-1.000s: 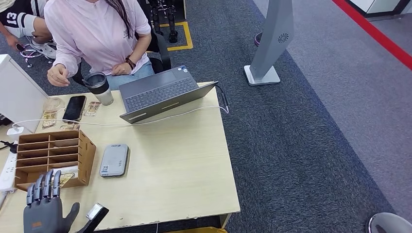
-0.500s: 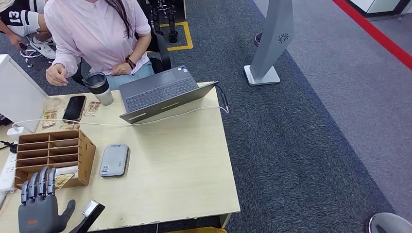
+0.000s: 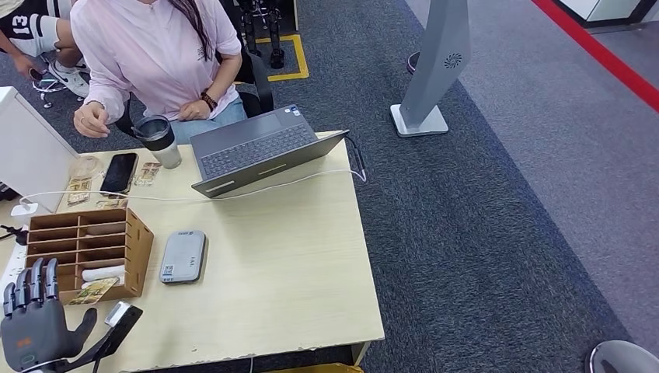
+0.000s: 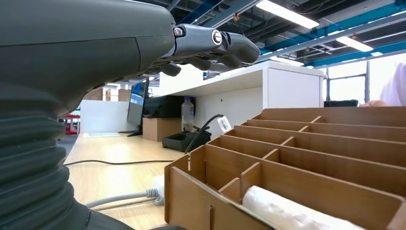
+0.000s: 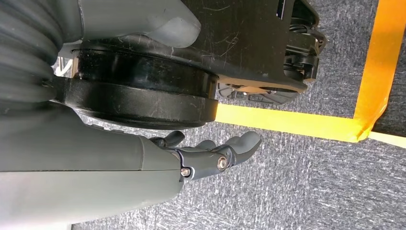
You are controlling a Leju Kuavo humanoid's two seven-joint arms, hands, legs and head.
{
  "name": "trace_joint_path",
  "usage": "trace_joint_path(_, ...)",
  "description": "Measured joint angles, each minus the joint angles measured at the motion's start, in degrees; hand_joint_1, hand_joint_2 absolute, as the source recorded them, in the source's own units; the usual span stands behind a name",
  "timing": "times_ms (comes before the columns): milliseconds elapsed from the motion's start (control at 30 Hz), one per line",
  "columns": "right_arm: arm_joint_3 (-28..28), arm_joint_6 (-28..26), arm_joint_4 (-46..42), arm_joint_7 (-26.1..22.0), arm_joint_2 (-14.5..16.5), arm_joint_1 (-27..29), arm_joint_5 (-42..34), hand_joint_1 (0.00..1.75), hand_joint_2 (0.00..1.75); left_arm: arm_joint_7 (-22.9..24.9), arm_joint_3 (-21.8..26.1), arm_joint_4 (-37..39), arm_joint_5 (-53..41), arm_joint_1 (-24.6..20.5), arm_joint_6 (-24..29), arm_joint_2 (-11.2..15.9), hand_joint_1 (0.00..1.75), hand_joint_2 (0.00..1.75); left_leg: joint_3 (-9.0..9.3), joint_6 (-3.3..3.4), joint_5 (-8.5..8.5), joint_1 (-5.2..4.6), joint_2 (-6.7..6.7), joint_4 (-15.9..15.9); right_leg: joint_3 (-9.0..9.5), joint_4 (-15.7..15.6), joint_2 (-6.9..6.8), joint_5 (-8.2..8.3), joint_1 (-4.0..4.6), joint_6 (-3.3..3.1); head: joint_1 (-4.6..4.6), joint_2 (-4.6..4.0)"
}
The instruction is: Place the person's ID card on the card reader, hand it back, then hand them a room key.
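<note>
The grey card reader point(image 3: 183, 256) lies flat on the wooden desk point(image 3: 295, 256), right of a wooden slotted organiser point(image 3: 85, 249). A printed card point(image 3: 93, 291) and a white roll point(image 3: 102, 273) sit in the organiser's nearest slots. My left hand point(image 3: 35, 326) hovers at the desk's near left corner, fingers spread, holding nothing, just left of the organiser. In the left wrist view its fingers point(image 4: 210, 43) are above and to the left of the organiser point(image 4: 311, 143) and the white roll point(image 4: 297, 211). My right hand point(image 5: 215, 155) hangs over carpet, empty. A person in a pink top point(image 3: 151, 54) sits across the desk.
An open laptop point(image 3: 256, 148) with a white cable, a lidded cup point(image 3: 159, 141) and a black phone point(image 3: 119, 172) lie at the far side. A white shelf unit point(image 3: 27, 151) and a power strip point(image 3: 9, 272) line the left edge. A grey stand point(image 3: 435, 70) is on the carpet.
My left hand has slid to the left along the desk's near edge, uncovering the printed card in the organiser's nearest slot. The person's hand stays near the cup.
</note>
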Motion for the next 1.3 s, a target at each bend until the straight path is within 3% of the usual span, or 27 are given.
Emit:
trace_joint_path(333, 0.0, 0.01, 0.0, 0.21, 0.0, -0.01, 0.33, 0.0, 1.75, -1.33, 1.81, 3.76, 1.27, -2.02, -0.29, 0.55, 0.0, 1.75, 0.0, 0.0, 0.0, 0.0, 0.0, 0.0, -0.01, 0.0, -0.01, 0.0, 0.0, 0.0, -0.01, 0.0)
trace_joint_path(1300, 0.0, 0.54, 0.0, 0.27, 0.0, -0.02, 1.25, 0.0, 1.75, -2.95, 0.37, 6.56, -1.31, -4.93, 0.86, -1.31, 0.0, 1.75, -0.01, 0.0, 0.0, 0.0, 0.01, 0.01, -0.04, 0.0, 0.02, 0.0, 0.0, 0.0, -0.01, 0.0)
